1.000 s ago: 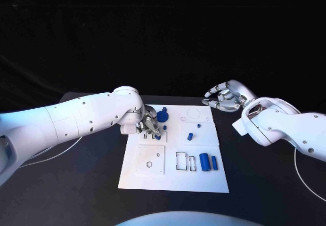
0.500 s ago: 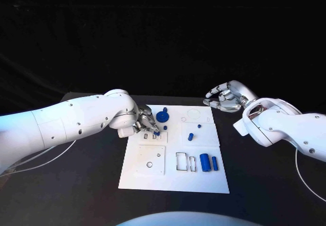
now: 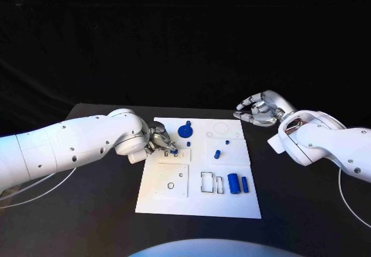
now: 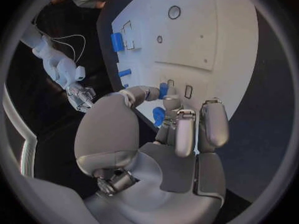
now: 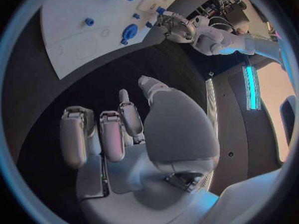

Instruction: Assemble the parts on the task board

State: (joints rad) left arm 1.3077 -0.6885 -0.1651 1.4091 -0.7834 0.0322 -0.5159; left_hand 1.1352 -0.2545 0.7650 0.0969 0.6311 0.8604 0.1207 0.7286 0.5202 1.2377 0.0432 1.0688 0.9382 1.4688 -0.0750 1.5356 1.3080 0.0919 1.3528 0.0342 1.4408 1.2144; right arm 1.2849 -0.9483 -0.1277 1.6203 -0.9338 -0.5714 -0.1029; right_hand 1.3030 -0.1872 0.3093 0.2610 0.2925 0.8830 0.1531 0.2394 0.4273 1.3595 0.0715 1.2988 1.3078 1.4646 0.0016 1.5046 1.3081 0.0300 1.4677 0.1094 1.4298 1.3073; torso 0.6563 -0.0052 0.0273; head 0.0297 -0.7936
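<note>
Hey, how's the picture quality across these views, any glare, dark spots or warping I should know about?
Head view: the task board is bright and evenly lit against a black table and background; the blue parts read clearly. Left wrist view: fisheye bends the board's edges, and the left hand up close blocks much of it. Right wrist view: a bright cyan light strip glares; the right hand sits in dimmer light.

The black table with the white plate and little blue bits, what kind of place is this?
Probably a robot test lab. A white task board with small blue parts lies on a black table against a dark backdrop, and the left robot hand holds one small blue part over the board.
</note>
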